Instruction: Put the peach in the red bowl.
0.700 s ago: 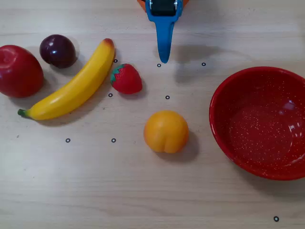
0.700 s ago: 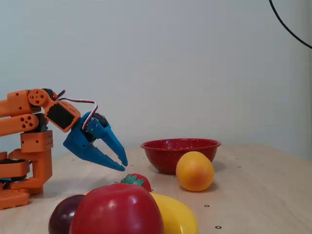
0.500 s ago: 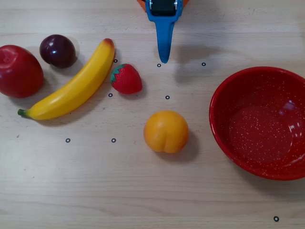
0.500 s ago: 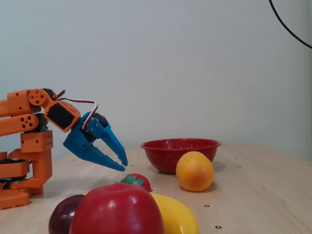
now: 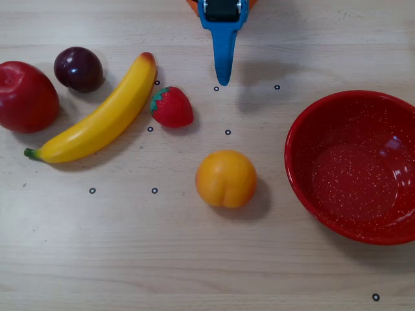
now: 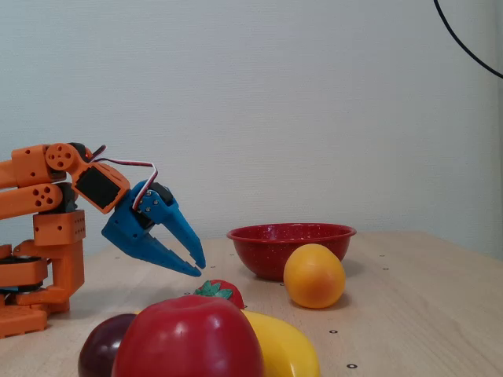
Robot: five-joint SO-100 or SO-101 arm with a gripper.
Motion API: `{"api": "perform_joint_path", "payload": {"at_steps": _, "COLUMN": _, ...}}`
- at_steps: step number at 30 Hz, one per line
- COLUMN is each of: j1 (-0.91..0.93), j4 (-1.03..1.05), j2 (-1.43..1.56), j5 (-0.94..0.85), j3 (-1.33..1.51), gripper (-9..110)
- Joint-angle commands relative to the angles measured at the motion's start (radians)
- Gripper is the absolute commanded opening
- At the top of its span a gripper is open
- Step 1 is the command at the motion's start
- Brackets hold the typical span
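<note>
- The blue gripper (image 6: pixel 196 265) hangs at the left of the fixed view, angled down above the table (image 5: pixel 194 259) with its fingers slightly apart and nothing between them. In the overhead view it juts in from the top centre (image 5: pixel 224 79).
- Just below and left of its tip in the overhead view lies a strawberry (image 5: pixel 172 107). Further left are a banana (image 5: pixel 97 120), a plum (image 5: pixel 78 68) and an apple (image 5: pixel 26 96).
- The peach (image 5: pixel 226 178) sits near the middle of the overhead frame, well below the gripper tip and just left of the red bowl (image 5: pixel 298 168), not touching it.
- Risks, as I judge them: the opening looks narrow for so round a fruit, so closing off-centre could squirt it away. A low reach might clip the strawberry.
- The peach is smooth, glossy and orange-yellow, with a shallow crease facing the lower edge. It looks slippery and likely to roll.
</note>
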Motion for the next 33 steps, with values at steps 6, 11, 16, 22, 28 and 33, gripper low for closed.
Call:
{"api": "perform_joint_path", "payload": {"at_steps": 6, "j1": -0.028, "j4": -0.028, "j2": -0.213, "j5": 0.058, "j3": -0.176, "gripper": 0}}
{"api": "perform_joint_path", "payload": {"at_steps": 11, "j1": -0.029, "j4": 0.002, "j2": -0.374, "j5": 0.11, "j3": -0.351, "gripper": 0}}
{"api": "perform_joint_path", "payload": {"at_steps": 16, "j1": -0.038, "j4": 0.078, "j2": -0.545, "j5": 0.15, "j3": -0.563, "gripper": 0}}
{"api": "perform_joint_path", "payload": {"at_steps": 22, "j1": -0.049, "j4": 0.213, "j2": -0.776, "j5": 0.179, "j3": -0.856, "gripper": 0}}
{"api": "perform_joint_path", "payload": {"at_steps": 28, "j1": -0.046, "j4": 0.413, "j2": -0.996, "j5": 0.187, "j3": -1.167, "gripper": 0}}
{"api": "perform_joint_path", "payload": {"at_steps": 33, "j1": -0.044, "j4": 0.531, "j2": -1.155, "j5": 0.15, "j3": -1.373, "gripper": 4}}
